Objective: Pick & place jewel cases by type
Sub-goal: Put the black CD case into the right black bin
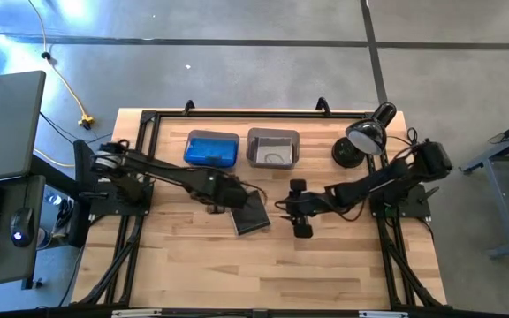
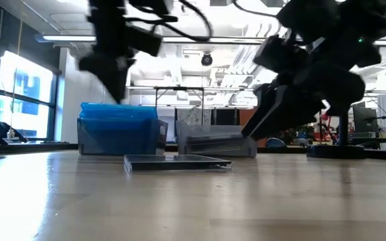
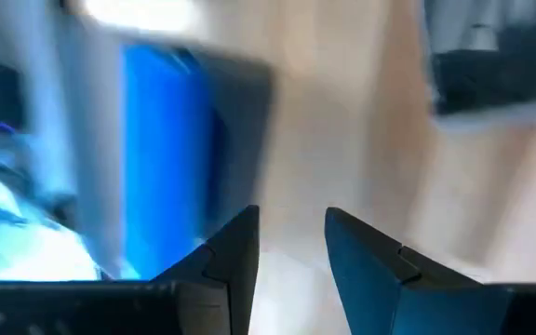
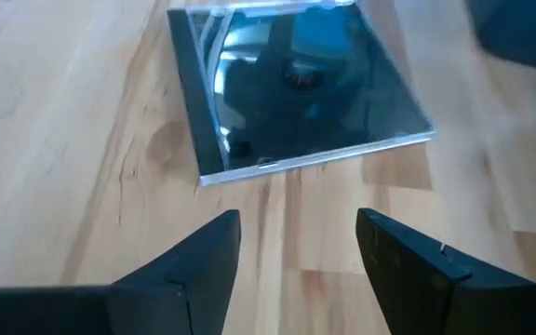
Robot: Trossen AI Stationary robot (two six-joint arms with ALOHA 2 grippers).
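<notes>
No text, label or number can be read anywhere.

A glossy dark plastic jewel case (image 4: pixel 296 88) lies on the smooth, pale, matt wooden surface (image 4: pixel 73 149).

Two bins (image 1: pixel 273 147), desk lamp (image 1: pixel 364 137)

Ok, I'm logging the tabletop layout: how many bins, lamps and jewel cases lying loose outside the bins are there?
Bins: 2 (bin with blue contents, grey bin)
Loose jewel cases: 1 (dark jewel case)
Lamps: 1 (lamp)
Total: 4
</notes>
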